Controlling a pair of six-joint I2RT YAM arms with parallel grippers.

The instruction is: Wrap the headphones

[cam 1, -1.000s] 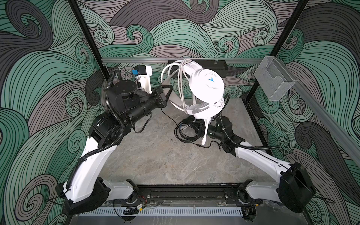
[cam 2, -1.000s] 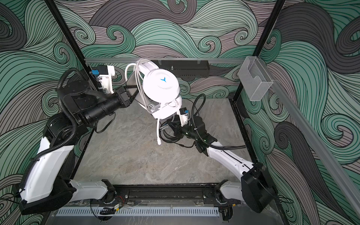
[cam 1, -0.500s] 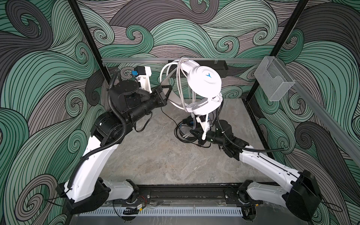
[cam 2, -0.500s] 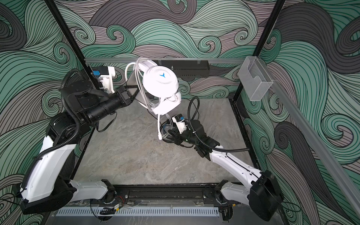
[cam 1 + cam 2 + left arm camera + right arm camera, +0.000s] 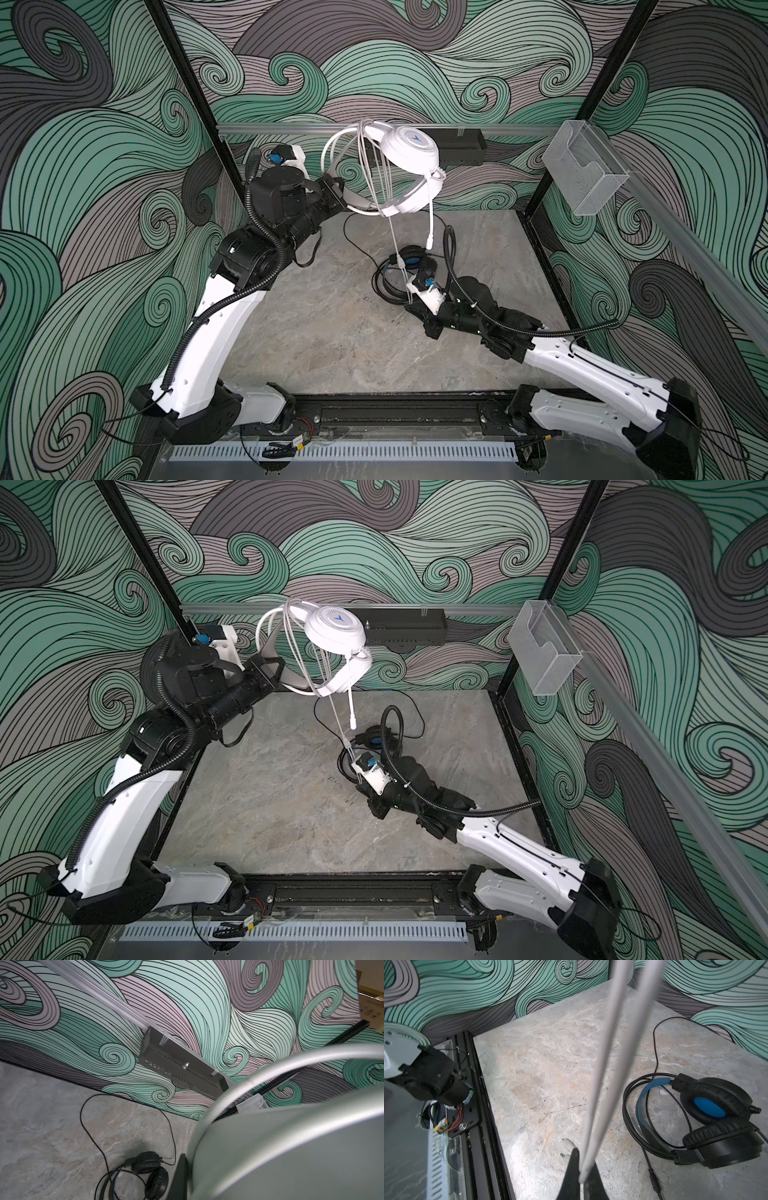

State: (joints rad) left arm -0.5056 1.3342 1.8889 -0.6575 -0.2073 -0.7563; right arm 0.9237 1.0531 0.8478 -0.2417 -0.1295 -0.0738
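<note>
The white headset (image 5: pixel 415 151) is clamped in the left gripper (image 5: pixel 338 195); cable (image 5: pixel 604 1076) pinched by the right gripper (image 5: pixel 581 1169) should be wound taut, clear of the black headset (image 5: pixel 716 1122) alongside.

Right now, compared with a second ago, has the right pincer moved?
Yes. The right pincer, shut on the white cable, has pulled back toward the front rail, away from the black headset.

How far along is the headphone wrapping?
Done: a few loops of white cable drape the white headset, which the left gripper holds up. In hand: the right gripper pinches the cable's tail. Left: the black headset, lying on the table with its black cable loose.
</note>
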